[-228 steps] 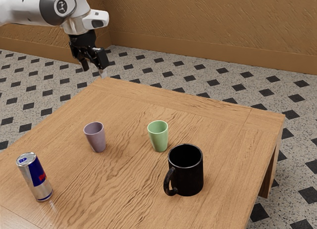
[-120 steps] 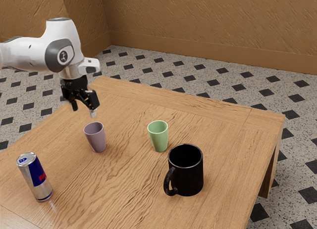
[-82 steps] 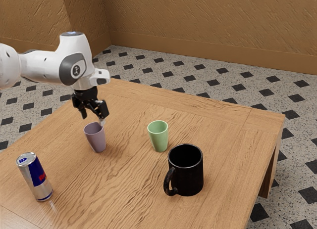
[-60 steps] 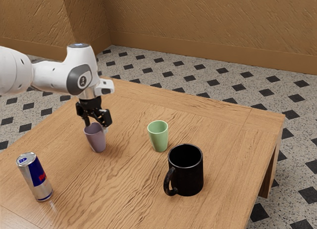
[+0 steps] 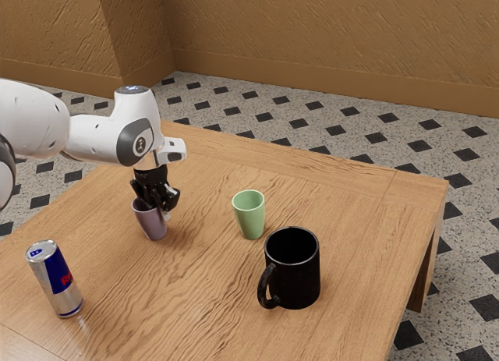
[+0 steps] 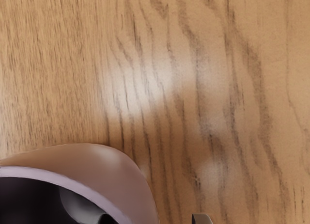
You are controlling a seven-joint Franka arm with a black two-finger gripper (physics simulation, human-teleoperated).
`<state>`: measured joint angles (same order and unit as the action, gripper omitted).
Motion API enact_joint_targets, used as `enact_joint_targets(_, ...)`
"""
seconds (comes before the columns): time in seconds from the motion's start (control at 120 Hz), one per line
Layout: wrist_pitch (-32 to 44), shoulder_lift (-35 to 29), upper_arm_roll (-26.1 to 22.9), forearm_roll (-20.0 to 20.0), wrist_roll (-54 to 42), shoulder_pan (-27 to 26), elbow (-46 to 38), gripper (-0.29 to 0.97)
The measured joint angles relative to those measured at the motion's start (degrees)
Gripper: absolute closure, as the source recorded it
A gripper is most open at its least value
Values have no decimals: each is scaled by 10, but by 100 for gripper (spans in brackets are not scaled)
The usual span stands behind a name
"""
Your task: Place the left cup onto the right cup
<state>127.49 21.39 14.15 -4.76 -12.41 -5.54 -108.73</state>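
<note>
On the wooden table (image 5: 351,213) the black mug (image 5: 292,267) and, well apart, the can (image 5: 54,277) flank the job: the mug sits at 5 o'clock of the green cup (image 5: 249,213), near enough that a cup carried low could clip it. Nearer trouble: closing off-centre on a thin rim could tip the purple cup (image 5: 151,223) or squirt it away. It stands upright at 9 o'clock of the green cup, rim right under the gripper (image 5: 158,207), whose jaws are spread, one fingertip (image 6: 201,218) just outside the wall, not touching
</note>
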Motion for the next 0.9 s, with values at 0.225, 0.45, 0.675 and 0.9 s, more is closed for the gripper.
enact_joint_targets(0.225,2,-1,0,-1,0,0,0,74)
enact_joint_targets(0.45,-7,-11,2,2,2,0,0,77)
enact_joint_targets(0.675,-58,-86,-4,12,5,-3,-2,78)
enact_joint_targets(0.9,-113,-148,-43,23,6,-34,2,78)
